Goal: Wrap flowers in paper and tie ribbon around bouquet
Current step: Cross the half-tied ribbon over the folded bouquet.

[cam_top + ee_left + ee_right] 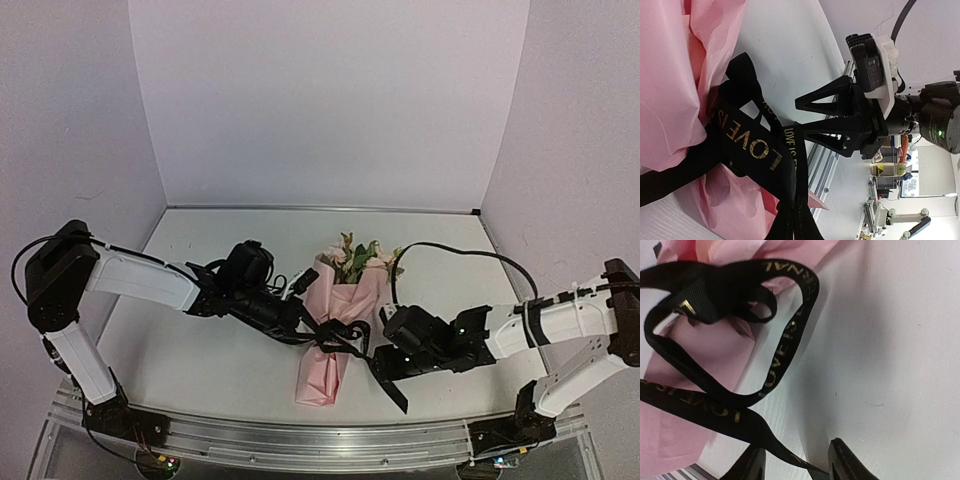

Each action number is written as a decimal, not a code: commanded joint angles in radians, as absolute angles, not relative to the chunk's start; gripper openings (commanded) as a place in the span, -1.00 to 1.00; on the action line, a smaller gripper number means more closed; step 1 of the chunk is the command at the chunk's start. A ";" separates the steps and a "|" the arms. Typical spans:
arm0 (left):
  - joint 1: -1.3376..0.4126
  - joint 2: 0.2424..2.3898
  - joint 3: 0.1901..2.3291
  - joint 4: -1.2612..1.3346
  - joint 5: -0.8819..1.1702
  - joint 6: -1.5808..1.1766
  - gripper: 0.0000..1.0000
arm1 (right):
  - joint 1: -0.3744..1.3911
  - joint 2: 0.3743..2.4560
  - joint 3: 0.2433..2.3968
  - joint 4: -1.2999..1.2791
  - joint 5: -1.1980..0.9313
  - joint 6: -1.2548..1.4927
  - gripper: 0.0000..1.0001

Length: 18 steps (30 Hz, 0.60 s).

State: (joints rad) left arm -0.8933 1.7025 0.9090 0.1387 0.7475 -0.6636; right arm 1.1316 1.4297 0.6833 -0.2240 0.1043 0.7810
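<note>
The bouquet lies in the middle of the table, a pink paper cone with the flowers at its far end. The black ribbon is knotted round the cone's middle. My left gripper is at the knot's left side, shut on a ribbon strand that runs into its fingers. My right gripper sits just right of the cone with its jaws open. A loose ribbon tail lies between its fingers, unclamped. A ribbon loop rests on the table beside the paper.
White walls close in the table on three sides. An aluminium rail runs along the near edge under the arm bases. A black cable arcs over the table from the right arm. The ribbon tail trails toward the near edge.
</note>
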 commanded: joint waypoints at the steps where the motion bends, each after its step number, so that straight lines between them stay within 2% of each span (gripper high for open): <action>1: -0.905 1.723 0.965 0.138 0.748 -0.666 -1.00 | 1.057 1.340 0.603 -0.032 0.059 0.837 -0.02; 5: -0.908 1.724 0.962 0.138 0.745 -0.670 -1.00 | 0.972 1.349 0.587 0.042 -0.026 0.850 0.04; 10: -0.908 1.726 0.970 0.128 0.742 -0.667 -1.00 | 0.928 1.427 0.640 0.084 -0.097 0.832 0.00; 15: -0.909 1.724 0.969 0.114 0.747 -0.659 -1.00 | 0.899 1.354 0.575 0.107 -0.110 0.843 0.01; 18: -0.908 1.722 0.970 0.113 0.758 -0.657 -1.00 | 0.902 1.292 0.511 0.105 -0.132 0.849 -0.07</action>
